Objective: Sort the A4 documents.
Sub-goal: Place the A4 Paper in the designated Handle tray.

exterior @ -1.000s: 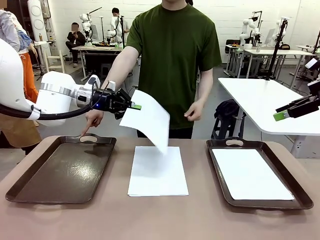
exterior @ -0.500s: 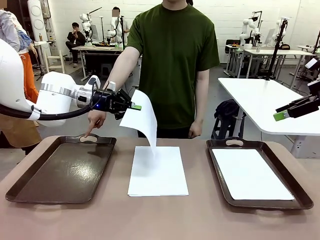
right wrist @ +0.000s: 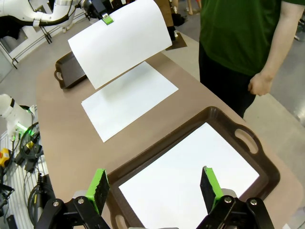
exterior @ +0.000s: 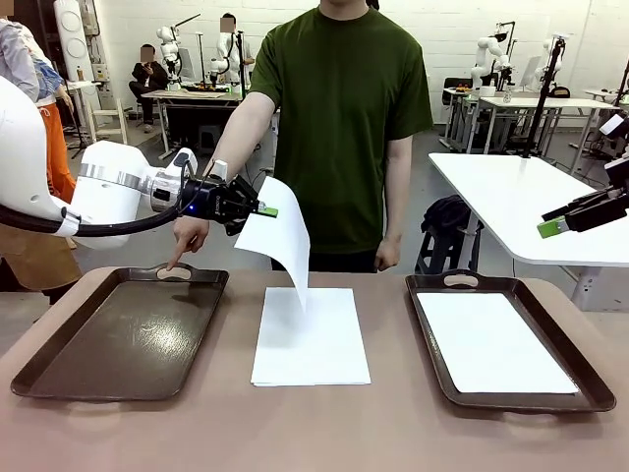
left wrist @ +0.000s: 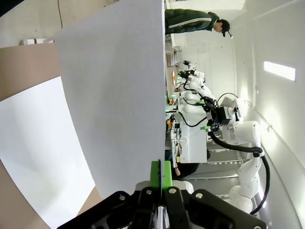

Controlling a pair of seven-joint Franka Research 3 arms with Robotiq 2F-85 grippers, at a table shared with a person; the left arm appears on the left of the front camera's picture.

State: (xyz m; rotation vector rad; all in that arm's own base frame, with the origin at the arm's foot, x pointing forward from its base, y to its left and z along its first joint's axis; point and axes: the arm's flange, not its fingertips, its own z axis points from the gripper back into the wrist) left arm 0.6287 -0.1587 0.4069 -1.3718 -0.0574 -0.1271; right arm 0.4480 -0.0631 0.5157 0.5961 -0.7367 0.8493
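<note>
My left gripper [exterior: 265,209] is shut on the top edge of one A4 document [exterior: 282,243], which hangs curled in the air over the table's middle. In the left wrist view the green pads [left wrist: 158,172] pinch that sheet [left wrist: 114,90]. Below it a white stack of A4 documents [exterior: 312,336] lies flat on the table. Another sheet [exterior: 491,341] lies in the right tray [exterior: 432,339]. My right gripper [exterior: 552,227] hovers high at the far right; its wrist view shows it open [right wrist: 155,183] above that tray's sheet [right wrist: 190,176], nothing between the fingers.
An empty dark brown tray [exterior: 118,334] sits at the left. The person in a green shirt stands at the far edge, one finger [exterior: 177,258] pointing down at that tray's far handle, the other hand [exterior: 385,254] hanging at their side. A white table [exterior: 531,197] stands behind on the right.
The held sheet has swung in from the right and now hangs narrower and more curled. The person's free hand has dropped to their side. Both arms have stayed put.
</note>
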